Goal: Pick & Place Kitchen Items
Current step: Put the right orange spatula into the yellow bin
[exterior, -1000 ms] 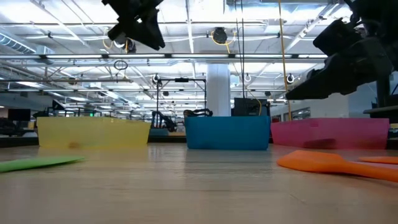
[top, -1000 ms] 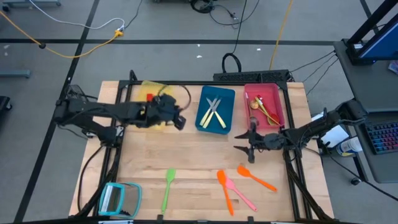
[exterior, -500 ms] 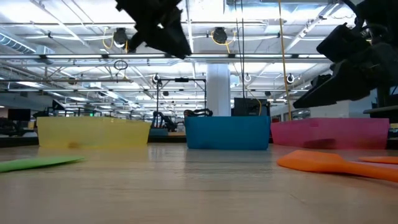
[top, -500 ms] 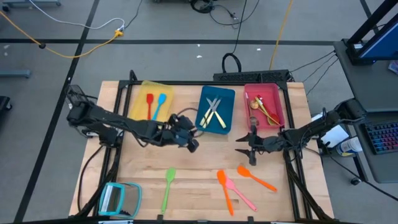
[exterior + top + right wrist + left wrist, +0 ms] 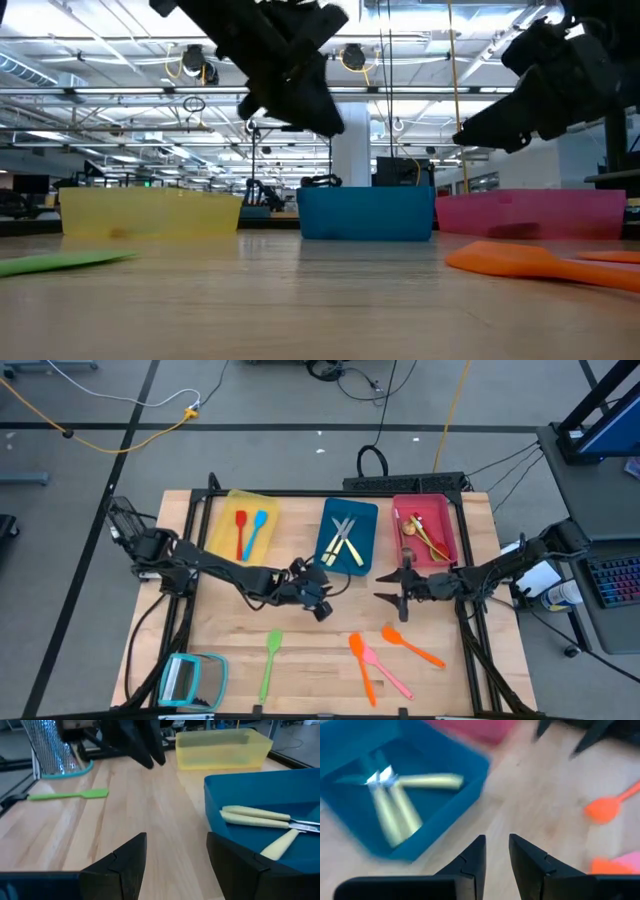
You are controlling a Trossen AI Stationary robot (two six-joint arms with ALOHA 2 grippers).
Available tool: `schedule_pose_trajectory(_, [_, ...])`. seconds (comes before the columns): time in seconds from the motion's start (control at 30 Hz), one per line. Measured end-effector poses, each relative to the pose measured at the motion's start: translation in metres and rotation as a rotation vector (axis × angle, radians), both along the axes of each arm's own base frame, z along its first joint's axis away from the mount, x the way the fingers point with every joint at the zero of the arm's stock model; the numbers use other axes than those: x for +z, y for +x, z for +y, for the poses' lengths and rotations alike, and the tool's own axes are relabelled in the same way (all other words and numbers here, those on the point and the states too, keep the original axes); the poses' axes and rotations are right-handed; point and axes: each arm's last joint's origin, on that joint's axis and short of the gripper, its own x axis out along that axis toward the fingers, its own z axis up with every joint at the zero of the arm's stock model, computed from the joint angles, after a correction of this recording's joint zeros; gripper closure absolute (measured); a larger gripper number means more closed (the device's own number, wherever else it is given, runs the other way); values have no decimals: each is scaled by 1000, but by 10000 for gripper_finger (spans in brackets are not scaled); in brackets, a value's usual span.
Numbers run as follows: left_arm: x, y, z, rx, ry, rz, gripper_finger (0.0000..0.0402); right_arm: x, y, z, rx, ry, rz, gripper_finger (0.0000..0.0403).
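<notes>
Pincers hang empty above the wooden bench [image 5: 230, 635] with four utensils left to sort. The left pincer [image 5: 322, 610], fingers [image 5: 470, 862] parted by a narrow gap and grasping nothing, hovers off the blue tray [image 5: 346, 535]'s near corner; the right pincer [image 5: 392, 591], spread wide and likewise empty, hangs just in front of the red tray [image 5: 425, 528].

Nearest the right pincer is the orange spoon [image 5: 410, 644], its bowl toward that pincer and its handle running away toward the bench's front right. The orange spatula [image 5: 361, 666] and pink utensil [image 5: 384, 671] cross midway between the two arms, long axes slanting the same way. The green spatula [image 5: 269, 663] lies close below the left pincer, almost square to the front edge, and looks like that arm's natural pick.
</notes>
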Motion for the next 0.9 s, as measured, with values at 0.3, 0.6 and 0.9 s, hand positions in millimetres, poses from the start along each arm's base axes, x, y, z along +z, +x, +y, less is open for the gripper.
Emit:
schedule_pose_trajectory(0.3, [4,6,0,24,-49,-88,314,-23,-10,-2,-24,-7,244,202])
schedule_pose_trajectory(0.6, [5,7,0,51,-65,-112,314,-26,-12,-3,-14,-41,286,202])
schedule_pose_trajectory(0.9, [2,5,-3,-22,-72,-61,314,-23,-10,-3,34,-153,267,202])
